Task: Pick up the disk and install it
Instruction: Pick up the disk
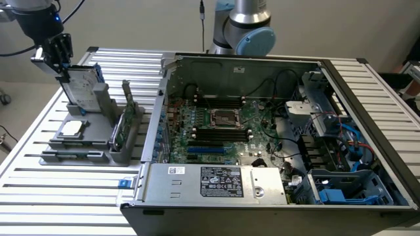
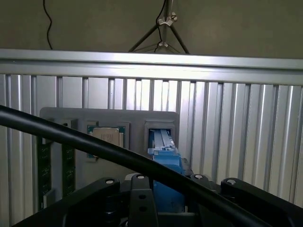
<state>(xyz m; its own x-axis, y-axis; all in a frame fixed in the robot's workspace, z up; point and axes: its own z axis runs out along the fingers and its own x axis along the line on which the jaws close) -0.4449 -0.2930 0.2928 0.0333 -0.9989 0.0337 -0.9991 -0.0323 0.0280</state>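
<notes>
The disk (image 1: 82, 86), a silver-grey drive with a white label and blue carrier edges, stands on edge and slightly tilted at the back slot of the grey holder (image 1: 98, 142), at the exterior view's left. My gripper (image 1: 64, 69) comes down from above with its black fingers shut on the disk's top edge. In the wrist view the blue carrier edge of the disk (image 2: 165, 161) runs from between the jaws of my gripper (image 2: 163, 189) toward the holder's slot (image 2: 161, 135). Whether the disk's lower end still sits in the slot I cannot tell.
On the holder lie a small square silver chip (image 1: 71, 129) and an upright green circuit card (image 1: 121, 128). The open computer case (image 1: 164, 98) fills the exterior view's middle and right, with a blue drive bay (image 1: 341, 191) at its front right. A black cable (image 2: 94, 142) crosses the wrist view.
</notes>
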